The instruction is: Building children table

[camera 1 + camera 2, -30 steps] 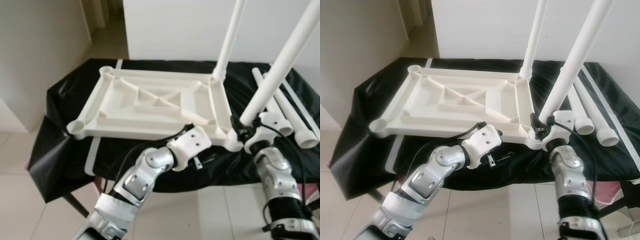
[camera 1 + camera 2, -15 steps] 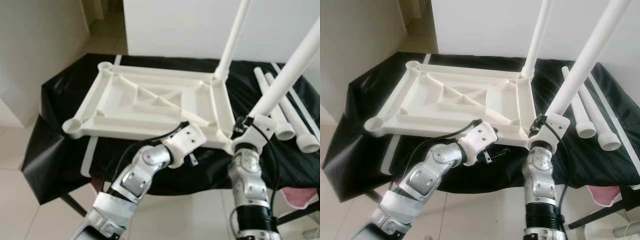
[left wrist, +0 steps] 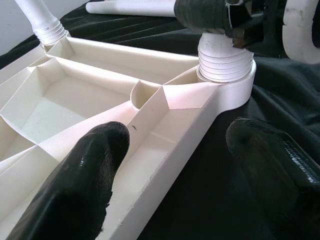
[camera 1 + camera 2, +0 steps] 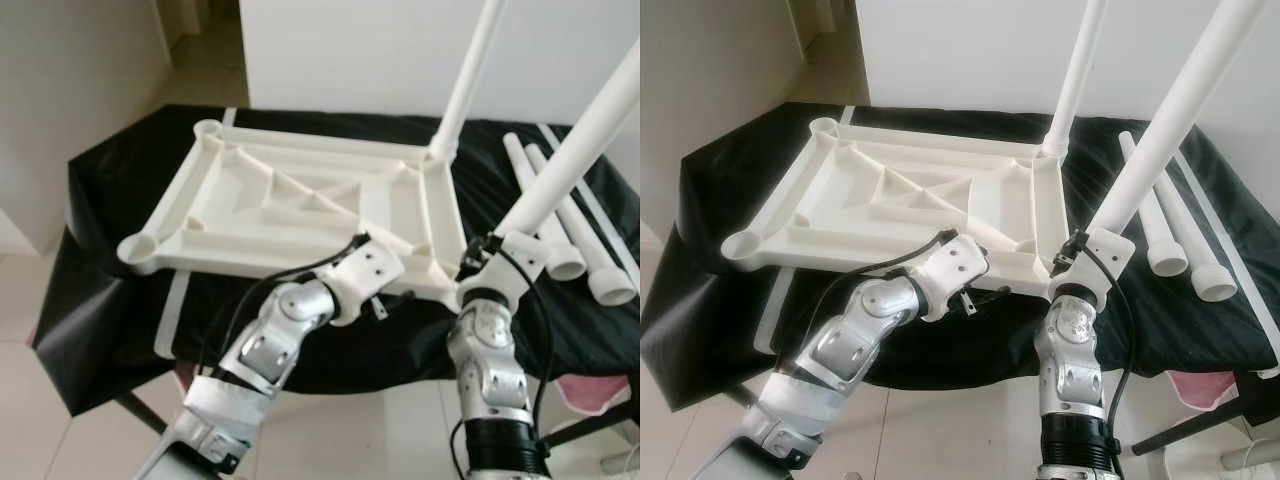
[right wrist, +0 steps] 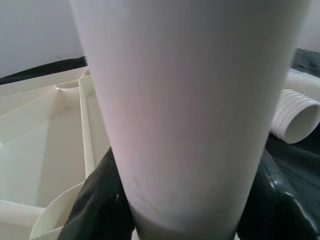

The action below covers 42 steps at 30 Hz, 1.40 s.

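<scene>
- White plastic tabletop (image 4: 300, 215) lies upside down on black cloth (image 4: 110, 260) over a low stand; ribbed underside up, round leg sockets at corners.
- One leg, far leg (image 4: 465, 80), already stands upright in far right socket.
- Near-right leg (image 4: 570, 150) sits w/ its ribbed end in near right socket (image 3: 227, 85), leaning out to the right, not yet plumb.
- Right gripper (image 4: 1072, 262) is clamped around that leg just above the socket; in right wrist view its fingers (image 5: 95, 210) press on both sides of the tube.
- Left gripper (image 3: 170, 165) is spread apart, straddling tabletop's near edge rail beside same socket; one finger over the inside, other over the cloth, not gripping.
- To do step well, I'd judge: bring leg upright first, then twist/push along socket axis; cross-threading looks likely if it stays tilted. Left should close on rail to stop the top turning or sliding on slick cloth.
- Two spare legs (image 4: 575, 235) lie side by side on cloth at right, open ends toward robot; two left sockets empty.
- Roughly halfway, by my read.
</scene>
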{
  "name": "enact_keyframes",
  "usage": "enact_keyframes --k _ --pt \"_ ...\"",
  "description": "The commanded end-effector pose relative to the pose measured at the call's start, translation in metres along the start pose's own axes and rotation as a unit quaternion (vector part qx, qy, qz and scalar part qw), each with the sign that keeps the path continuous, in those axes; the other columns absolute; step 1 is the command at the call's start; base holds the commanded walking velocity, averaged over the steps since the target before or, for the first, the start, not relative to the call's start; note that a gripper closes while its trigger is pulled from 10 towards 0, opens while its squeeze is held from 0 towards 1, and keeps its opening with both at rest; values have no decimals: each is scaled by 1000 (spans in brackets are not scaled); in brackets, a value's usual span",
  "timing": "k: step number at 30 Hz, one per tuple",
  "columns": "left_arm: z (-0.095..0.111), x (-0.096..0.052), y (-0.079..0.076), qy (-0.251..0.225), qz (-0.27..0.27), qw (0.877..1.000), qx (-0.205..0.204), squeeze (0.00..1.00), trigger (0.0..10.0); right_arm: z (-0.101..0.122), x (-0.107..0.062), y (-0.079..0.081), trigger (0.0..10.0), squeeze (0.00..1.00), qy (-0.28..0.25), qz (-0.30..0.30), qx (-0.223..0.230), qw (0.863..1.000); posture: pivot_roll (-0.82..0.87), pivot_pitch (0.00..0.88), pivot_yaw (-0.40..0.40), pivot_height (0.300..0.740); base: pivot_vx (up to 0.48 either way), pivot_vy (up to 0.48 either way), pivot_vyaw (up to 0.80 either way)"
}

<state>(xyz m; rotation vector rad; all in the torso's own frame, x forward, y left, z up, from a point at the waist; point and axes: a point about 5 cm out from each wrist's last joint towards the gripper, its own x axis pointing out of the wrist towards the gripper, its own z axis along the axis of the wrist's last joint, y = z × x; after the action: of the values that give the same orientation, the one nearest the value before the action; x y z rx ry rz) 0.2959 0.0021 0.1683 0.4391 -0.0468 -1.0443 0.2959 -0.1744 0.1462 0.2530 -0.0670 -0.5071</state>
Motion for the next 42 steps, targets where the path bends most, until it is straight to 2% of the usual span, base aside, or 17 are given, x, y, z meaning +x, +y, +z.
enact_keyframes --k 1,2,4,7,11,12,13,14,26,28,29,31,36,37,38,39,42 --pt "0 0 5 0 47 999 6 0 10000 -17 -4 -7 10000 635 42 -13 1 999 -85 56 -13 740 0 0 0" --pt "0 0 5 0 48 999 6 0 10000 -14 -3 -7 10000 1000 33 -3 2 999 -85 53 -14 740 0 0 0" --pt "0 0 5 -2 49 999 7 0 10000 -2 -1 -5 10000 1000 -1 25 5 1000 -83 48 -16 740 0 0 0" --pt "1 0 4 -2 49 999 8 0 10000 2 0 -4 10000 1000 -13 41 7 999 -83 48 -16 740 0 0 0" --pt "1 1 5 -4 50 999 12 0 10000 14 6 -11 10000 1000 -35 115 -10 993 -85 42 -19 740 0 0 0" --pt "1 1 5 -4 50 999 12 0 10000 15 8 -14 10000 451 -38 130 -15 991 -86 40 -19 740 0 0 0" --pt "1 1 5 -4 50 999 12 0 10000 15 8 -14 10000 451 -38 130 -15 991 -86 40 -19 740 0 0 0" --pt "1 1 5 -5 50 999 12 0 10000 16 8 -15 10000 0 -40 137 -19 990 -86 39 -20 740 0 0 0" --pt "1 1 0 -5 40 999 16 0 10000 16 24 -32 10000 0 -15 248 -74 966 -89 31 -15 740 0 0 0" --pt "1 2 -3 -5 33 999 23 0 10000 15 30 -36 10000 0 -1 298 -101 949 -89 26 -11 740 0 0 0" --pt "1 2 -3 -5 33 999 23 0 10000 15 30 -36 10000 0 -1 298 -101 949 -89 26 -11 740 0 0 0" --pt "2 3 -5 -6 29 999 25 0 10000 12 35 -40 10000 0 15 337 -123 933 -88 25 -10 740 0 0 0" --pt "3 3 -6 -8 27 999 27 0 10000 9 38 -42 10000 0 34 383 -144 912 -87 23 -6 740 0 0 0" --pt "3 3 -6 -8 27 999 28 0 10000 9 40 -43 8235 0 37 388 -148 909 -85 20 -6 740 0 0 0" --pt "3 3 -6 -8 26 999 28 0 10000 9 41 -43 8235 0 40 391 -151 907 -85 20 -6 740 0 0 0" --pt "4 3 -6 -8 26 999 28 0 10000 9 42 -43 4980 0 40 394 -152 906 -84 20 -6 740 0 0 0" --pt "4 3 -5 -8 26 999 29 0 10000 9 44 -43 4980 0 41 400 -153 903 -83 20 -5 740 0 0 0"
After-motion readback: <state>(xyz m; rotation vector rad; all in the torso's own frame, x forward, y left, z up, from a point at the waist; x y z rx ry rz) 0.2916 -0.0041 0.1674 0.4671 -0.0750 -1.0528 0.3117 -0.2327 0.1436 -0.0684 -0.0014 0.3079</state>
